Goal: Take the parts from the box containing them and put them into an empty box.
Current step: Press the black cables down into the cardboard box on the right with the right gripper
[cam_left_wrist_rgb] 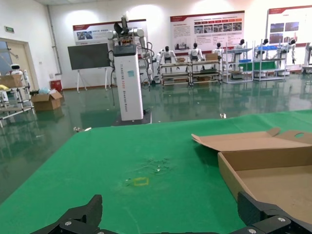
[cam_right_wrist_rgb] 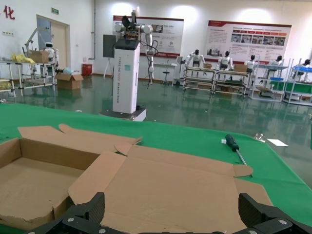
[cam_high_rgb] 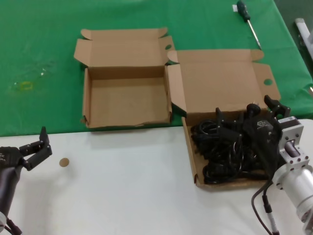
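Cords (cam_high_rgb: pixel 222 149) are seen piled in the big box (cam_high_rgb: pixel 191 156) at lower right of the head view, a black tangle filling its tray; none are seen in the small box (cam_high_rgb: pixel 87 98) at upper centre-left, whose floor is bare. Both lids are folded back flat, so both trays are open from above, and the boxes sit side by side, nearly touching at the flaps, which keeps the transfer path short. Right gripper (cam_high_rgb: pixel 247 115) is positioned over the cords at the tray's far right part, fingers spread wide, nothing pinched; whether the tips touch the cords cannot be told. From the right wrist view only the finger tips (cam_right_wrist_rgb: pixel 87 209) are seen at the bottom edge, set wide apart, with the big box's lid beyond; the cords themselves are not shown there. The pose is judged to be an approach for a first grasp. Left gripper (cam_high_rgb: pixel 36 147) is parked at lower left over the white table (cam_high_rgb: pixel 122 196), well apart from both boxes, fingers spread, empty. A screwdriver (cam_high_rgb: pixel 247 19) lies at upper right on the green cloth (cam_high_rgb: pixel 39 39), clear of the work. Snagging is judged the main risk, since the cords are interlocked.
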`<state>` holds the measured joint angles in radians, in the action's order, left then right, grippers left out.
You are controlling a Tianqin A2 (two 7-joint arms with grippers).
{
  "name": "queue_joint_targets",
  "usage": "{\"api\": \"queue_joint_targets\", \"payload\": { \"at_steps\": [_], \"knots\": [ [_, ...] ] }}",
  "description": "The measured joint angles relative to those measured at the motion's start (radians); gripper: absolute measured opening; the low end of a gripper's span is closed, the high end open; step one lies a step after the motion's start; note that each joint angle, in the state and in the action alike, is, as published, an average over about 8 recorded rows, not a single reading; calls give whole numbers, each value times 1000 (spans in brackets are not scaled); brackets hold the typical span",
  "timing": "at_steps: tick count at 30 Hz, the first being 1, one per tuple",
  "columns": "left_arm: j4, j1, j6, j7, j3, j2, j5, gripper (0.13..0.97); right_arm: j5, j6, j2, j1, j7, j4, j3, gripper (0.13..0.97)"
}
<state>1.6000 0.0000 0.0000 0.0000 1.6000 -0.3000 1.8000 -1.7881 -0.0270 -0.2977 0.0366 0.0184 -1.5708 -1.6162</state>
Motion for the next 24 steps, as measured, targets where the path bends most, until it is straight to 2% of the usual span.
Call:
{"api": "queue_joint_targets", "payload": {
  "at_steps": [24],
  "knots": [
    [0, 0, 0, 0, 0, 0, 0, 966, 0, 0, 0, 0, 0, 0, 0, 966]
  ]
}}
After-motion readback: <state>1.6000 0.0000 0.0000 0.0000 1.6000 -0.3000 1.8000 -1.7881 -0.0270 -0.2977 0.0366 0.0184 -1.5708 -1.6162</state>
